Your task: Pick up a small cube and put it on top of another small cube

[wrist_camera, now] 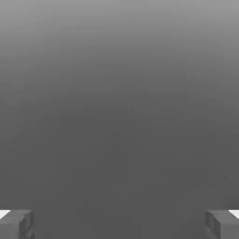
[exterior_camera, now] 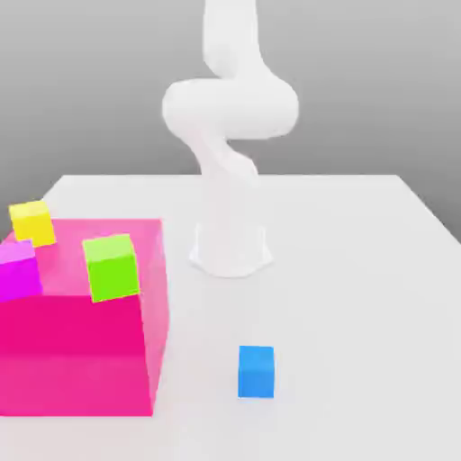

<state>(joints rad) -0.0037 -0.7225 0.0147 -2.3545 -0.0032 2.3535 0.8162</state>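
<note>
Exterior view: nothing is stacked yet. The blue cube [exterior_camera: 257,371] sits alone on the white table [exterior_camera: 360,297], well apart from the green cube [exterior_camera: 112,266], yellow cube [exterior_camera: 32,222] and magenta cube [exterior_camera: 18,270] at the large pink block [exterior_camera: 81,356]. The arm [exterior_camera: 230,135] rises out of frame. In the hand view the gripper [wrist_camera: 119,224] stands wide and empty; its fingertips [wrist_camera: 16,224] are cut off, facing plain grey.

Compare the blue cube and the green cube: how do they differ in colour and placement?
The blue cube is blue and sits alone on the white table; the green cube is lime green and rests on the big pink block, higher up. Both are small, upright cubes, not held.
</note>
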